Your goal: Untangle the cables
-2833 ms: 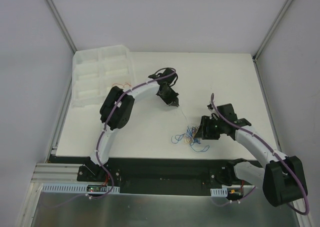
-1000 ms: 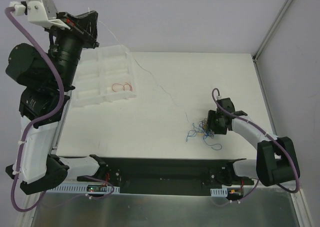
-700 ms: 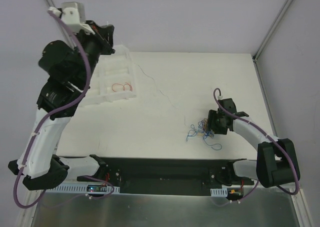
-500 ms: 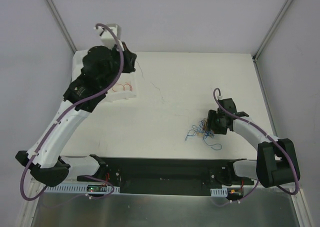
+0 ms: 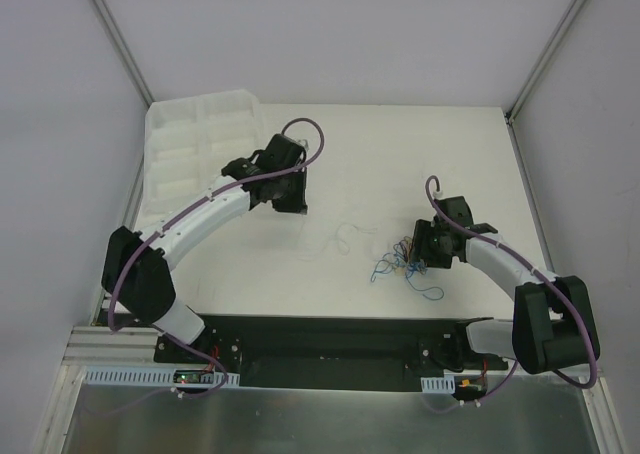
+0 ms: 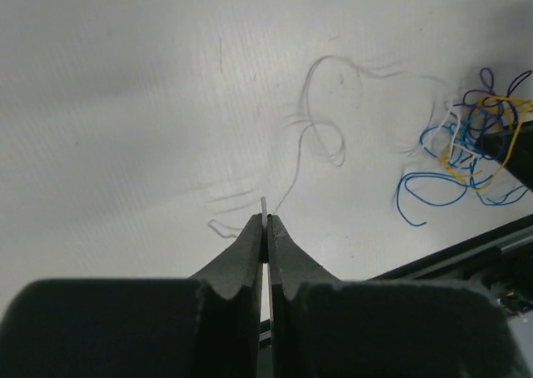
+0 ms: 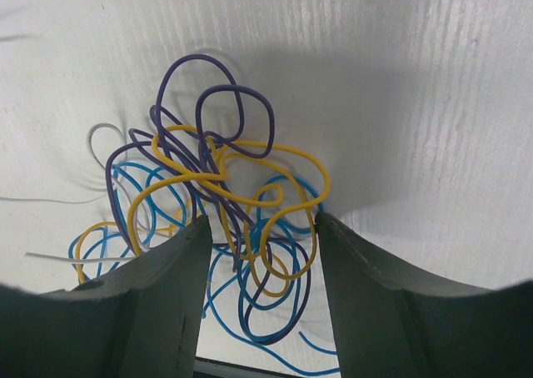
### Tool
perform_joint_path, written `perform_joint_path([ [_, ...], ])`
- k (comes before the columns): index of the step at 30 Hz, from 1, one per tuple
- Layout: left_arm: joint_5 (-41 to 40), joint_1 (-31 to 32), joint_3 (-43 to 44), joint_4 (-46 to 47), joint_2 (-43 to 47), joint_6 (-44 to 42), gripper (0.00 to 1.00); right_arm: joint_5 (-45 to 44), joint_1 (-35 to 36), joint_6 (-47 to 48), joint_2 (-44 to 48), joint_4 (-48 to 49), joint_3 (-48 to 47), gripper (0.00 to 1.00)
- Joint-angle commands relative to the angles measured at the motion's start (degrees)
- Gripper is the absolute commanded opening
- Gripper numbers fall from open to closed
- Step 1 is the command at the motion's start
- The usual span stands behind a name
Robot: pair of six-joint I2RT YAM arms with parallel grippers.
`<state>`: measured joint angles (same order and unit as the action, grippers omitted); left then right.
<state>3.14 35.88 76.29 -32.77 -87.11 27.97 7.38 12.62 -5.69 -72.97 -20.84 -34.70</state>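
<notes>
The cables [image 7: 225,178] are a small tangle of thin purple, yellow and blue wires on the white table, right of centre [image 5: 398,264]. My right gripper [image 7: 262,220] stands open low over them, one finger on each side of the tangle [image 5: 413,255]. A thin white wire [image 6: 321,136] runs out of the bundle [image 6: 470,141] and lies in slack loops on the table [image 5: 345,236]. My left gripper [image 6: 266,220] is shut on that white wire's end, well above the table left of the bundle [image 5: 295,207].
A white compartment tray [image 5: 190,144] stands at the table's back left corner, with the left arm reaching across its near right side. The black base rail [image 5: 320,339] runs along the near edge. Grey walls enclose the table on three sides.
The left arm swung down from high above the tray part of the way to the table, still shut on the white wire. The wire went from taut to slack loops. The right gripper stayed at the tangle.
</notes>
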Motion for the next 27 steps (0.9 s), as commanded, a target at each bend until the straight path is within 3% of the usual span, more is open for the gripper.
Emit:
perform_joint_path([
  [1, 4.4, -0.5, -1.1, -4.0, -2.3, 2.6, 0.01, 1.2, -0.3, 0.8, -1.0, 0.2, 0.4, 0.56],
  [2, 5.3, -0.5, -0.4, -4.6, -3.2, 2.6, 0.09, 1.3, -0.3, 0.8, -0.9, 0.2, 0.3, 0.56],
  [5, 6.4, 0.1, 1.7, -6.4, -5.6, 2.4, 0.45, 1.4, -0.3, 0.9, -1.0, 0.3, 0.3, 0.56],
  [8, 7.5, 3.0, 5.5, -6.3, -7.7, 0.8, 0.60, 1.6, -0.2, 0.9, -1.2, 0.3, 0.2, 0.57],
  [13, 12.6, 7.0, 14.4, -5.8, -15.5, -0.6, 0.66, 1.8, -0.4, 0.9, -0.9, 0.4, 0.4, 0.56],
  [16, 18.8, 8.1, 20.1, -5.8, -21.7, -0.7, 0.52, 2.0, -0.5, 1.0, -0.8, 0.5, 0.5, 0.56],
  [17, 19.5, 8.6, 21.8, -5.8, -23.4, -0.7, 0.51, 2.1, -0.5, 1.1, -0.7, 0.5, 0.5, 0.56],
  [22, 21.2, 10.6, 27.8, -5.4, -29.9, -1.8, 0.60, 2.5, -0.5, 1.2, -0.9, 0.5, 0.5, 0.56],
  [27, 21.9, 11.8, 31.3, -5.5, -34.6, -2.8, 0.61, 2.8, -0.7, 1.3, -1.0, 0.6, 0.5, 0.56],
])
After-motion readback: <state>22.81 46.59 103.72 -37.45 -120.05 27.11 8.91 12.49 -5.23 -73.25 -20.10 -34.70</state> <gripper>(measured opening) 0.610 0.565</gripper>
